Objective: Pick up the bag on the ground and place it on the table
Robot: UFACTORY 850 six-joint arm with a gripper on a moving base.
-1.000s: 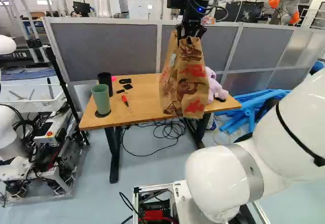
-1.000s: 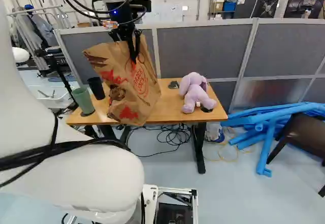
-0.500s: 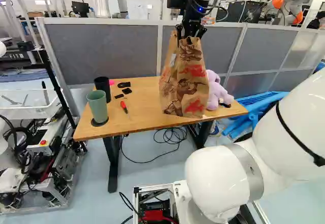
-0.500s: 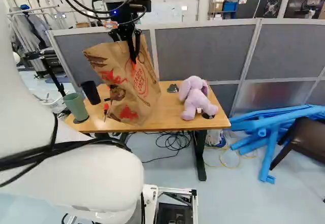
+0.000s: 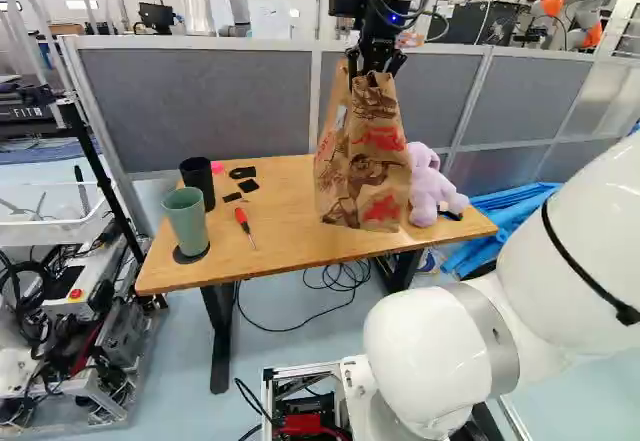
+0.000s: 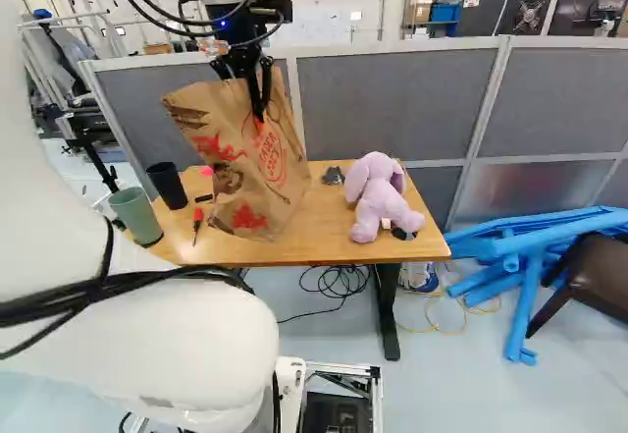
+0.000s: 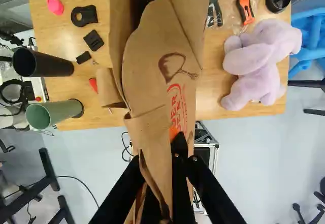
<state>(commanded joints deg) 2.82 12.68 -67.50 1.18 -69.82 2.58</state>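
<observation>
My pincer [image 6: 259, 109] pinched the paper bag [image 5: 378, 166] by its upper edge above the bench [image 5: 287, 201]; I judged it light, soft and tearable, best held there.

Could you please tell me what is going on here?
The robot arm has a brown paper bag gripped near its top in its gripper, over the wooden table. The bag is yet to be released; whether its bottom touches the tabletop is hard to tell. A green cup and purple plush toy share the table.
</observation>
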